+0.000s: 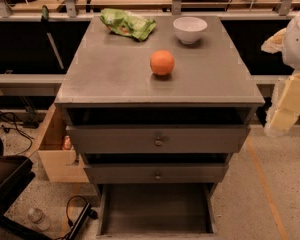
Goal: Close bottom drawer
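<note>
Checking push geometry: the grey-brown shallow rectangular tray of the bottom drawer (155,211) sits pulled well out at the foot of the grey metal cabinet bench (115,79). Its floor is bare and its slim front panel lies at the very bottom edge of the camera view. The cream-and-white robot pincer (285,109) hangs at the right edge of the view, off the bench's right side and roughly level with the bench's front edge; it's fully open. So the drawer lies down and to the left of the pincer, well apart, nothing touching. Key relation: the slide axis runs from the viewer into the cabinet, while the front panel's long axis runs left-right across it. My read is the pincer has to drop low and come round to the viewer's side of that panel before an inward push can work. Single arm, so no choice of side. The mid-sized grey drawer front with small brass knob (157,175) sits directly above the tray's rear — likely a clearance risk if the approach comes in too high.
</note>
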Tool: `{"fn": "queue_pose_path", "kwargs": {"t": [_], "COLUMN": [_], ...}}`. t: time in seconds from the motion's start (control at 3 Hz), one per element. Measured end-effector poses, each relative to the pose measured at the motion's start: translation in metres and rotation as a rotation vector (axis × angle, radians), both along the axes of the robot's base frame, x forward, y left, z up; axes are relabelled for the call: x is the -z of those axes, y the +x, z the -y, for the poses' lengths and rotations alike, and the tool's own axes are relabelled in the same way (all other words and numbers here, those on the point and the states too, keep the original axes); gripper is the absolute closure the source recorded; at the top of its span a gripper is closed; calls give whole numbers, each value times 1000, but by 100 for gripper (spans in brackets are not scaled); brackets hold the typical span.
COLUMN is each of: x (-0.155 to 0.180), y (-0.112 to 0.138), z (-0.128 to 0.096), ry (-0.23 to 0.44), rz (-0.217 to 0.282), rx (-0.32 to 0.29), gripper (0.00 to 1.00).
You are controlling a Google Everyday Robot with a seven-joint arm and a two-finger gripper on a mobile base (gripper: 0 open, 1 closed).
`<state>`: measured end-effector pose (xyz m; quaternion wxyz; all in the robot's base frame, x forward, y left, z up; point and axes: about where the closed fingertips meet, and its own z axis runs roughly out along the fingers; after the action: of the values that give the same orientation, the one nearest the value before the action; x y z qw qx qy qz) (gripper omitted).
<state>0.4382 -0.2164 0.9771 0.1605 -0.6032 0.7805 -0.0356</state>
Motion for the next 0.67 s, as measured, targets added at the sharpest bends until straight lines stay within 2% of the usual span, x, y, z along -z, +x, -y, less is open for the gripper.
{"fn": "queue_pose_path", "kwargs": {"t": [0.67], "x": [10], "y": [-1], "z": [-9], "ry": [-1], "rz": [-3], "rx": [20], "gripper": [0]}}
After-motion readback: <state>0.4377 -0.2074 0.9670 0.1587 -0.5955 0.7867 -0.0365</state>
